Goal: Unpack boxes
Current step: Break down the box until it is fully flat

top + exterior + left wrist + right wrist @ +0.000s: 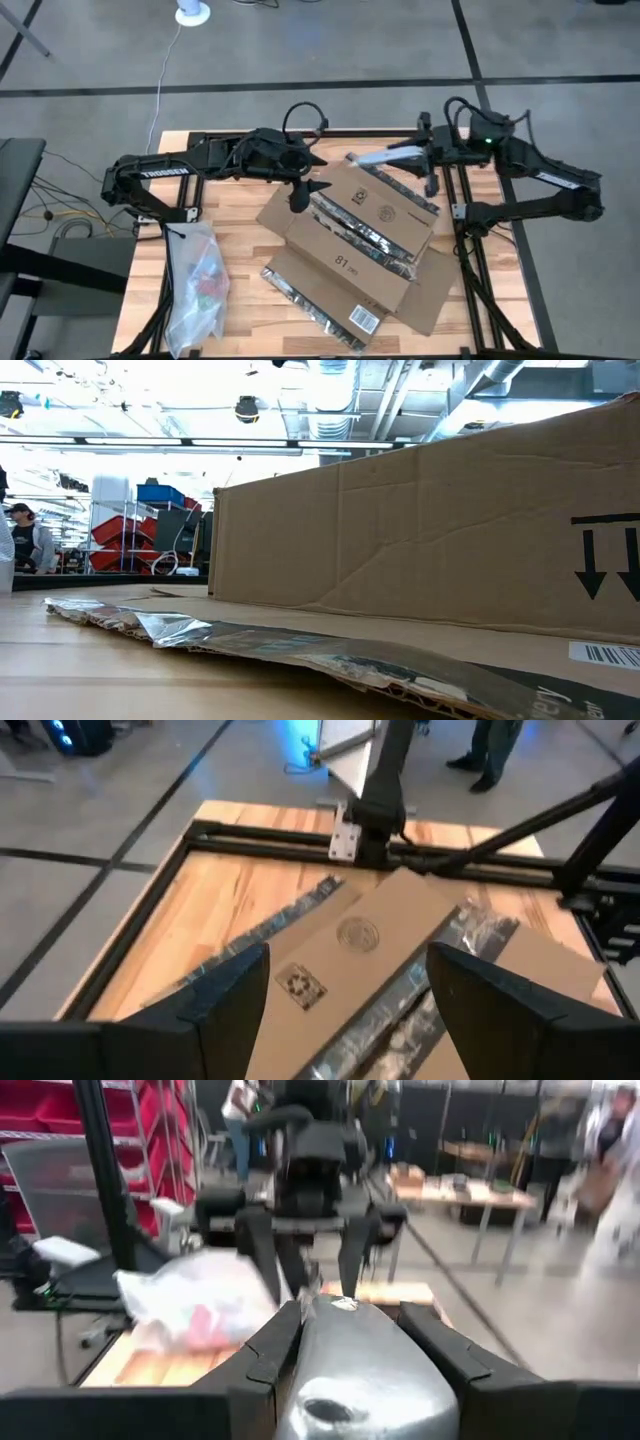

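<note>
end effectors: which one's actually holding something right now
The right end effector: a silvery grey piece sits clamped between its fingers, above the cardboard box's far edge. The left end effector is open and empty over the box.

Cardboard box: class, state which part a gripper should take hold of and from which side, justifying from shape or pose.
Probably the thin flap edge at its left corner, pinched from the left and above. The cardboard box lies opened with flaps spread, too wide to span. The open left gripper hovers right there, while the right gripper is shut on a silvery grey piece.
</note>
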`<state>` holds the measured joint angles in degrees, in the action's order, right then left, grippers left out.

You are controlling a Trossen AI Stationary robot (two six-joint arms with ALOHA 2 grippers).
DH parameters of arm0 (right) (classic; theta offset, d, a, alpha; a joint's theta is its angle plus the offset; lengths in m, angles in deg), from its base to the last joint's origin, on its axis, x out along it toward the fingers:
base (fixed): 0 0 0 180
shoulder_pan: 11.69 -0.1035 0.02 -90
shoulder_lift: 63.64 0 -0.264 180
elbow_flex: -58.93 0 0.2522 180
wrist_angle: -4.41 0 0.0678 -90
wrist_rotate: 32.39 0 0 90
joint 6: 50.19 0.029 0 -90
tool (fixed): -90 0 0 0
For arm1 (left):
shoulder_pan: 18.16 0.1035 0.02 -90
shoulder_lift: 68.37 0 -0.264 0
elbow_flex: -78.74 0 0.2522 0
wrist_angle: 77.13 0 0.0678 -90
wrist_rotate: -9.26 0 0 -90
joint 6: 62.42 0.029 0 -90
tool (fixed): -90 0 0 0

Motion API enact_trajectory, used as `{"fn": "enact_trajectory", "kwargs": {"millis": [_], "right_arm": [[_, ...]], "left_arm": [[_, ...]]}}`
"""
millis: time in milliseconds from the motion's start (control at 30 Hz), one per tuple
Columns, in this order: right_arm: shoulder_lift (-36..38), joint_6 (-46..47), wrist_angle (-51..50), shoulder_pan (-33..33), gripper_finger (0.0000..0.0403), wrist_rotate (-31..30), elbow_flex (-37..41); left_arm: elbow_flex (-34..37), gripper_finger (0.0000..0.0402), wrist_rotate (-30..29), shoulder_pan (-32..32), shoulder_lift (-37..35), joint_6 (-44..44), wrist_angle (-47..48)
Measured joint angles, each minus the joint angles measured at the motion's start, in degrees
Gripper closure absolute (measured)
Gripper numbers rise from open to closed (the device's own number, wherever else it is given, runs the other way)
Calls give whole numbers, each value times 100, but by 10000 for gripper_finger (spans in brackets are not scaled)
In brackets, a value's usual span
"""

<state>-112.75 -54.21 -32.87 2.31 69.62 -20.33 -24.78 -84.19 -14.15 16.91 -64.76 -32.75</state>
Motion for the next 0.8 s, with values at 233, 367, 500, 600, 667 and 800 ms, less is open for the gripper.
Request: {"fn": "enact_trajectory", "kwargs": {"millis": [233,367,500,600,667,800], "right_arm": [[78,537,-970,-57,288,-43,197],[-117,523,-515,-166,288,-68,473],[-362,310,-341,-121,288,-58,479],[-426,-16,-206,-107,288,-66,479],[-468,-188,-82,-98,288,-54,479],[-471,-338,52,-69,288,-44,476]], "left_arm": [[7,146,0,-240,390,120,116],[2,146,-35,-292,519,142,-260],[2,146,-56,-292,542,54,-403],[-5,146,-61,-290,531,-59,-489],[-5,146,-59,-292,532,-121,-491],[-2,146,-57,-291,532,-286,-478]]}}
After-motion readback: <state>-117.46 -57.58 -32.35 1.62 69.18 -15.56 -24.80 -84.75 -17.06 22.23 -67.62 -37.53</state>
